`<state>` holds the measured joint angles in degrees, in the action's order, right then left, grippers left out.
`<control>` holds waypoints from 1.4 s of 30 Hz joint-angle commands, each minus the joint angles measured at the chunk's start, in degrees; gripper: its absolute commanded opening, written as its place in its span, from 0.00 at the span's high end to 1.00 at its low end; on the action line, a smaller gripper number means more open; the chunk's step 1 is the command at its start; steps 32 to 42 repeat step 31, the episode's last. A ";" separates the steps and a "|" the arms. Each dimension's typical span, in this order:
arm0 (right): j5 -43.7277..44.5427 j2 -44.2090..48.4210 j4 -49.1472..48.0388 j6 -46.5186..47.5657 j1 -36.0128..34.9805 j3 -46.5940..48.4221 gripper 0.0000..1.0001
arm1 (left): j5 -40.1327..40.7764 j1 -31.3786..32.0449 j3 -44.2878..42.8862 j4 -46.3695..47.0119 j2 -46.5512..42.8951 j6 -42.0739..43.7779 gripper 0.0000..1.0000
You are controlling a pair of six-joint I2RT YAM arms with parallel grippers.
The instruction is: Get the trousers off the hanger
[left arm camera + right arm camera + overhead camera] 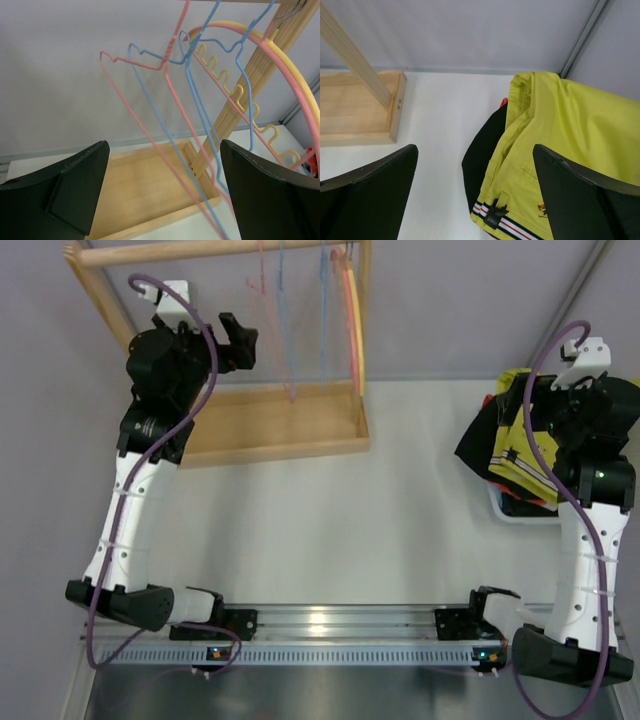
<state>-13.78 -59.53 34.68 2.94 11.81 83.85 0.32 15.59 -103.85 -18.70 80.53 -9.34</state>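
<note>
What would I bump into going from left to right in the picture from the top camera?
Left end effector → thin pink hanger → blue hangers → thick pink-and-yellow hanger → yellow-green trousers.

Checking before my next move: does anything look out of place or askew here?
The mustard yellow-green fabric trousers lie crumpled over a black clothing heap, far right. The thin pink wire hanger hangs bare on the wooden rack; nothing else stands out.
</note>
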 commanded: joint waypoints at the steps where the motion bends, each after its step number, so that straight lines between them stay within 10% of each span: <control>1: -4.49 0.55 -4.09 0.57 0.40 -1.23 0.01 | -5.48 -6.07 6.63 1.30 -5.02 -2.51 0.01; 23: -14.44 8.01 2.76 7.95 -6.00 -22.14 0.01 | -7.70 -15.16 38.89 -26.83 -26.03 7.94 0.01; 42: -11.79 12.77 5.66 9.89 -9.70 -25.23 0.01 | -7.61 -15.16 38.55 -28.06 -27.98 7.41 0.01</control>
